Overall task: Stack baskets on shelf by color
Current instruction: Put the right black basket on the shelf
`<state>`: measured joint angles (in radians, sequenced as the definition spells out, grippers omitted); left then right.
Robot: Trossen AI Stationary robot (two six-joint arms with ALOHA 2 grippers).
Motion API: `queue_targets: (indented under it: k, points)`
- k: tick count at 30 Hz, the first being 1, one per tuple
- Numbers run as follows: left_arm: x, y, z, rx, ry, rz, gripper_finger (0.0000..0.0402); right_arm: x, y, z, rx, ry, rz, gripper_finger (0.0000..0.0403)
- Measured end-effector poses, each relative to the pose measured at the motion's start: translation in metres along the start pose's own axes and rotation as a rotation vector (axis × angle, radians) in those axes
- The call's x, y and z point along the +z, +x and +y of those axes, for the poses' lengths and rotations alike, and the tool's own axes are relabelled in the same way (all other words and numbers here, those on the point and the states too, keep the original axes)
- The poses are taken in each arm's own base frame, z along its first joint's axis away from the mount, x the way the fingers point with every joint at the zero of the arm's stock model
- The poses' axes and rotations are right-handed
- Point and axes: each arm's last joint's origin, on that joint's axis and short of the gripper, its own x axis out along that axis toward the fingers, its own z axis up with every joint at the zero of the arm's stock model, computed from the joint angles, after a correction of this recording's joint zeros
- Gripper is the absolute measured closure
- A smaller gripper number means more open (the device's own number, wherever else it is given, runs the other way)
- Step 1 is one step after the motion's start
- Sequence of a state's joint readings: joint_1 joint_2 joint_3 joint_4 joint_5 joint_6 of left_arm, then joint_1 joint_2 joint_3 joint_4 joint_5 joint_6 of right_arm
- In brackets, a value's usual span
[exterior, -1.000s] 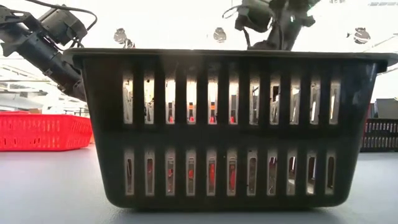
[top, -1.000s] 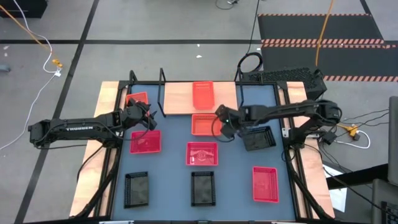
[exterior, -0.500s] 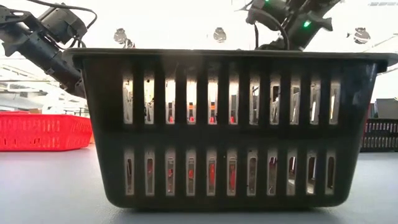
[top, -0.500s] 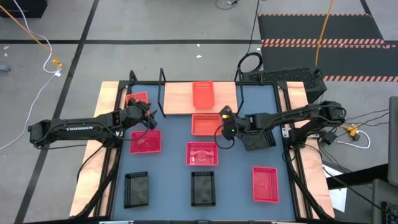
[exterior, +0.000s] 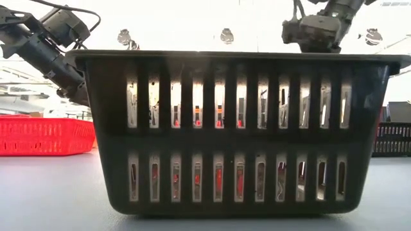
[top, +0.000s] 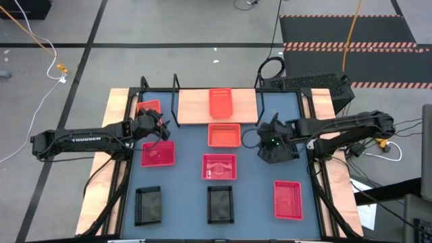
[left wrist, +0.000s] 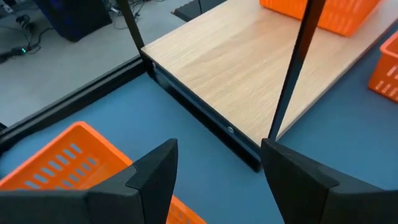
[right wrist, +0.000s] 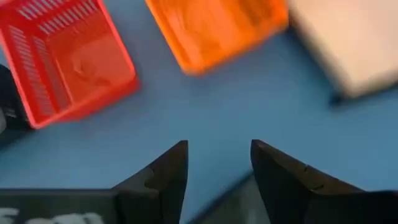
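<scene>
While one orange basket (top: 220, 103) is sitting on the shelf (top: 192, 106), the right gripper (top: 271, 140) is hovering unclenched and empty over the black basket (top: 282, 150); next it is likely needing to drop and pinch a rim, left gripper (top: 156, 126) waiting released near another orange basket (top: 148, 108)

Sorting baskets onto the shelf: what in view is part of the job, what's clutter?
Job:
shelf
orange baskets
red baskets
black baskets
left gripper, open
right gripper, open

Not job:
yellow cable
floor mats
</scene>
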<state>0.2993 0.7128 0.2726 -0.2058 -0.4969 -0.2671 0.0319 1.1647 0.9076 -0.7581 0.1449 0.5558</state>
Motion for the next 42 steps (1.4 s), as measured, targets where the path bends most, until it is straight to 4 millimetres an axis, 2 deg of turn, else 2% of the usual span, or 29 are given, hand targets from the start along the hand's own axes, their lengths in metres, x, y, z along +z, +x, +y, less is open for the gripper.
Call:
queue_targets:
  k: [5,10,18,30,34,39,42]
  points:
    - [-0.001,0.000,-0.001,-0.008,-0.016,0.005,0.0170,-0.024,0.012,-0.004,-0.085,0.052,0.099,0.0232]
    - [-0.001,-0.001,-0.002,-0.016,-0.001,0.007,0.0170,-0.040,0.028,-0.010,-0.134,0.144,0.102,0.0232]
    - [-0.001,-0.001,-0.002,-0.016,0.006,0.007,0.0170,-0.038,0.039,-0.006,-0.029,0.161,0.013,0.0232]
    - [-0.001,-0.001,-0.002,-0.015,0.004,0.005,0.0170,-0.055,0.054,-0.020,-0.090,0.220,0.066,0.0236]
    - [-0.001,-0.001,-0.002,-0.014,-0.011,0.004,0.0170,-0.057,0.055,-0.021,-0.091,0.195,0.075,0.0275]
    - [0.000,-0.001,-0.002,-0.015,-0.023,-0.002,0.0170,-0.056,0.049,-0.020,-0.073,0.211,0.093,0.0381]
    - [0.000,-0.001,-0.003,-0.016,-0.025,-0.011,0.0170,-0.050,0.033,-0.019,-0.101,0.209,0.047,0.0389]
